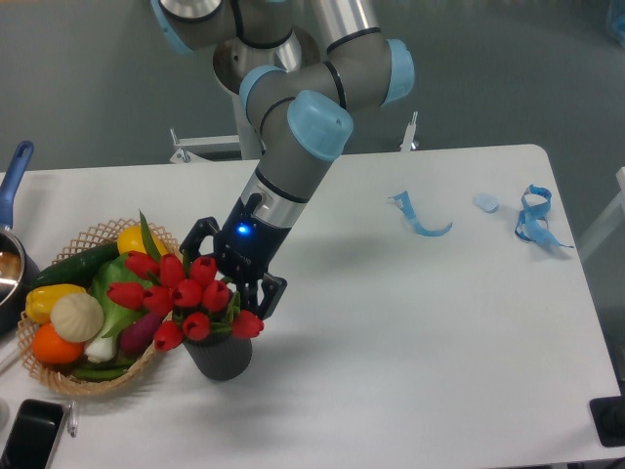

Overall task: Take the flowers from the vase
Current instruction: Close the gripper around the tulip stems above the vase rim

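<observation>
- Hovering at the back of the flowers [188, 299], the gripper [232, 276] has its fingers spread apart, gripping nothing; one dark finger [198, 236] shows at the upper left of the bunch, the other at its right side by the outermost bloom.
- Flowers sit in the vase [220, 357], near the front-left part of the tabletop [410, 332], just beside the wicker basket [93, 376] of vegetables.
- Our judgement on the step in hand: close on the gathered stems or the tight middle of the bunch, not on single blooms, then lift straight up so the vase is not dragged or tipped toward the basket.
- We would keep the fingers clear of the vase rim; catching it would carry the pot along.
- Hidden: the stems are covered by blooms and leaves, and the fingertips sink behind the red heads, so we cannot tell whether they touch anything.
</observation>
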You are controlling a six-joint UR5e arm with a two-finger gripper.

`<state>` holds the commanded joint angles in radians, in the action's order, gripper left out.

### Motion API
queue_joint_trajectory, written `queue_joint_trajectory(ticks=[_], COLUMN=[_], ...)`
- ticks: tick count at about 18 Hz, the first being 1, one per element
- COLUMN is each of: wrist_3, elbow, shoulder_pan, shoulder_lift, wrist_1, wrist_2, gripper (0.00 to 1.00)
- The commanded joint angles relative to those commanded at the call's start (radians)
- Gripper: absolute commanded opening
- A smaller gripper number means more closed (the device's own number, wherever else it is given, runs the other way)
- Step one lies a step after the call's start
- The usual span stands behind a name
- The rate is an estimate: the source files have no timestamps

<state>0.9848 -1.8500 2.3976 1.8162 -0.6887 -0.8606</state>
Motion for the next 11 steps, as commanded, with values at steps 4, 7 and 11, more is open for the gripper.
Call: queue_joint_trajectory(ticks=[4, 7, 11], wrist_3=[0.002, 0.002, 0.002], elbow=[-0.003, -0.005, -0.009], shoulder_pan=[0.0, 0.0, 0.0], shoulder_lift=[-0.002, -0.003, -0.008], wrist_1=[0.0, 0.0, 0.002], wrist_2=[0.0, 0.0, 0.0], gripper=[0.55, 0.49, 0.47])
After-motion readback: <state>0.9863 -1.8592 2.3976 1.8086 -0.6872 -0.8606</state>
